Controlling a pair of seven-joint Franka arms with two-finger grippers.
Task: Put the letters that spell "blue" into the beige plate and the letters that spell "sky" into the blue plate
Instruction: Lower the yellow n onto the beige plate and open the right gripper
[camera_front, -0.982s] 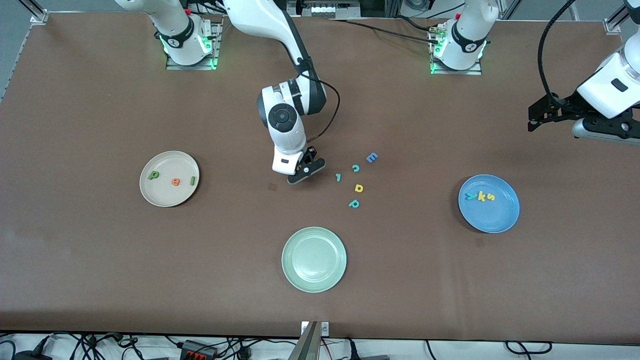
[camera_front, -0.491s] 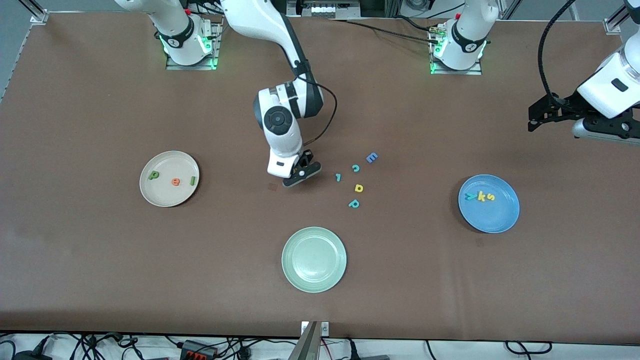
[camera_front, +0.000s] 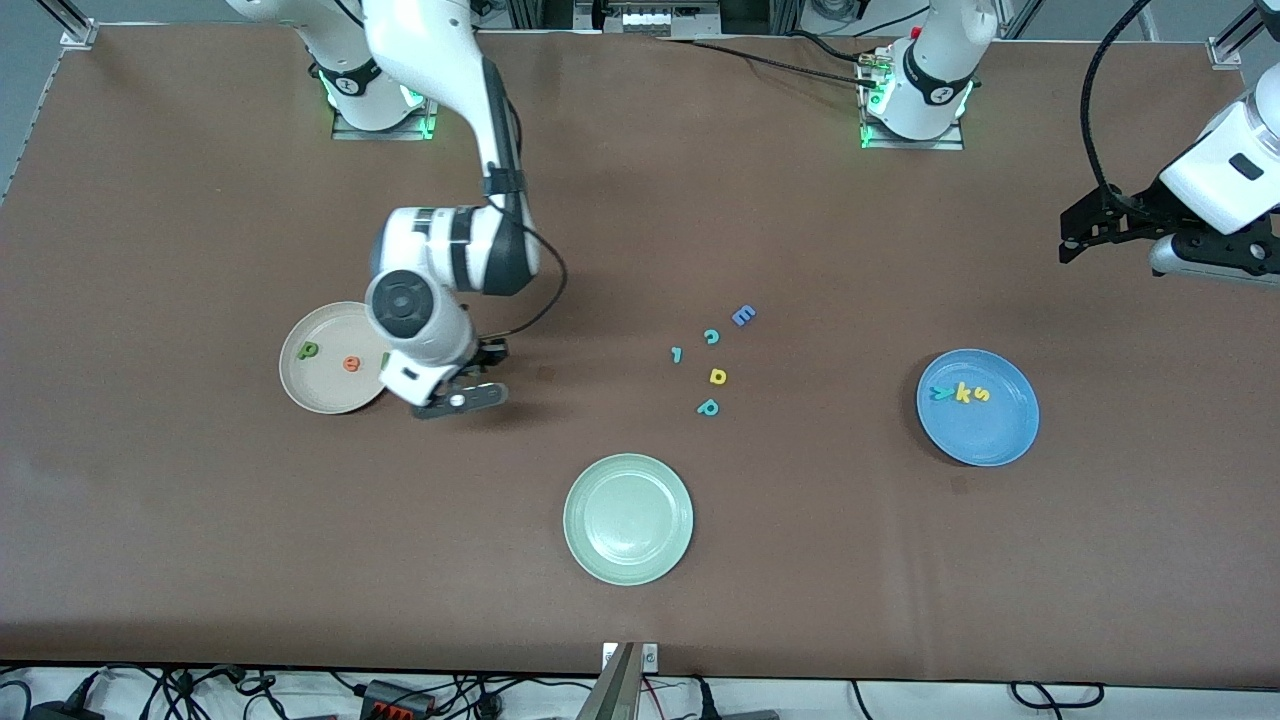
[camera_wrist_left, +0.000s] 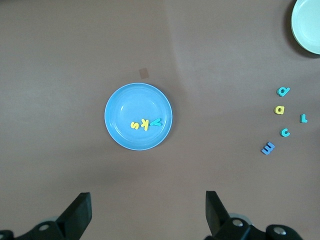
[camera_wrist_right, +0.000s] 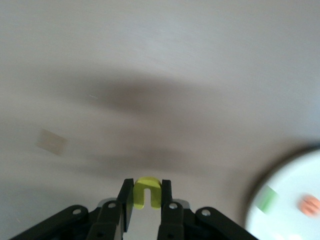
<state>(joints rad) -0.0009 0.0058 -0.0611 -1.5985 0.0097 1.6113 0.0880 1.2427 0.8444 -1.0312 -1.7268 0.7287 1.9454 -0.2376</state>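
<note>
My right gripper (camera_front: 455, 399) (camera_wrist_right: 147, 190) is shut on the yellow u (camera_wrist_right: 147, 183). It hangs over the brown mat just beside the beige plate (camera_front: 320, 388) (camera_wrist_right: 290, 180). That plate holds the green b/p letter (camera_front: 307, 350) and the orange e (camera_front: 351, 363). The thin green l (camera_wrist_right: 268, 199) shows fully only in the right wrist view, as my wrist partly hides it from the front. The blue plate (camera_front: 985, 435) (camera_wrist_left: 131, 102) holds the teal y (camera_front: 940, 392), yellow k (camera_front: 962, 393) and yellow s (camera_front: 983, 394). My left gripper (camera_wrist_left: 147, 212) waits open, high above the mat beside the blue plate.
A pale green plate (camera_front: 628, 518) sits nearer the front camera, mid-table. Between the two other plates lie several loose letters: a blue E (camera_front: 743, 316), a teal c (camera_front: 711, 336), a small teal piece (camera_front: 677, 354), a yellow a-like letter (camera_front: 717, 376) and a teal p (camera_front: 708, 407).
My right gripper has carried the yellow u away from the loose letters to the beige plate's edge. The left arm has stayed put.
</note>
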